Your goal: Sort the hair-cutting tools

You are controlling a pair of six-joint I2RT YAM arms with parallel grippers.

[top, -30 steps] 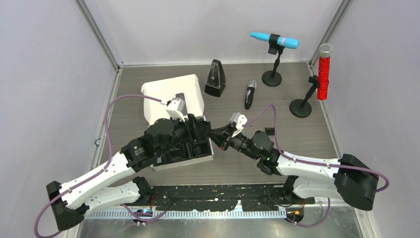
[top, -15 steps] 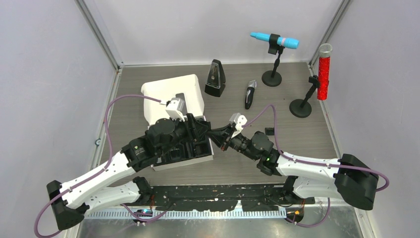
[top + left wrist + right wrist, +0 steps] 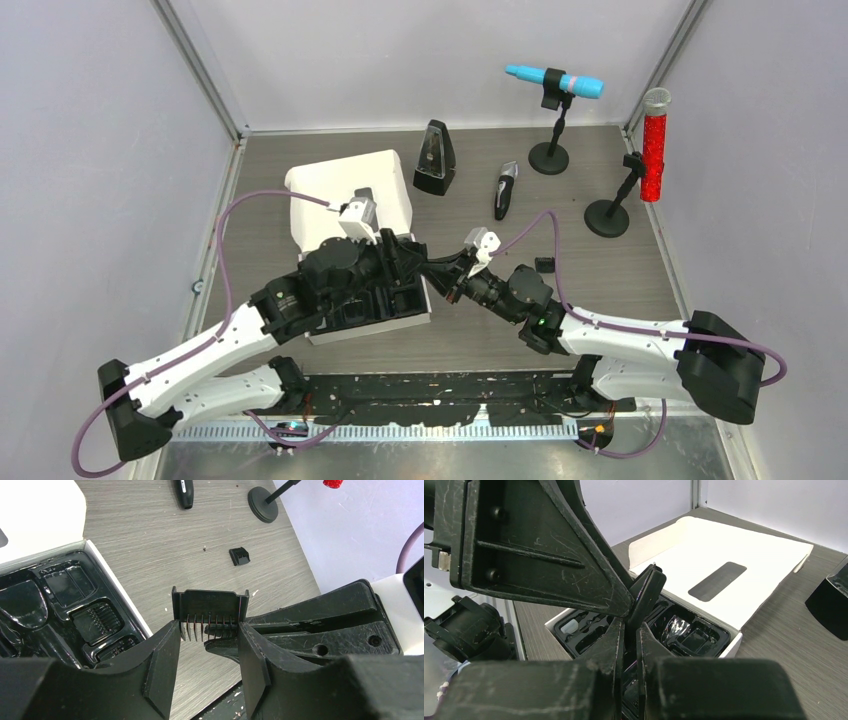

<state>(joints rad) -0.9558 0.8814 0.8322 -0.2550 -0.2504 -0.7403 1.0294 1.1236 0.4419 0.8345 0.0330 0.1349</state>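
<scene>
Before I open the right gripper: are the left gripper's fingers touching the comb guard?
Touching. The left wrist view shows the comb guard seated between both fingers, each tip against a side wall, no gap visible.

- The left arm and the right arm have white shells with black joints.
- A purple cable loops along each arm.
- The left gripper and the right gripper are black, with scratched wedge fingers and small screws.

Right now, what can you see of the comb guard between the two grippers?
The comb guard is small, black and plastic-looking: a flat rectangular back with a row of thin teeth. It hangs above the table beside the open case, the left gripper closed on its sides, the right gripper pinching its edge.
</scene>
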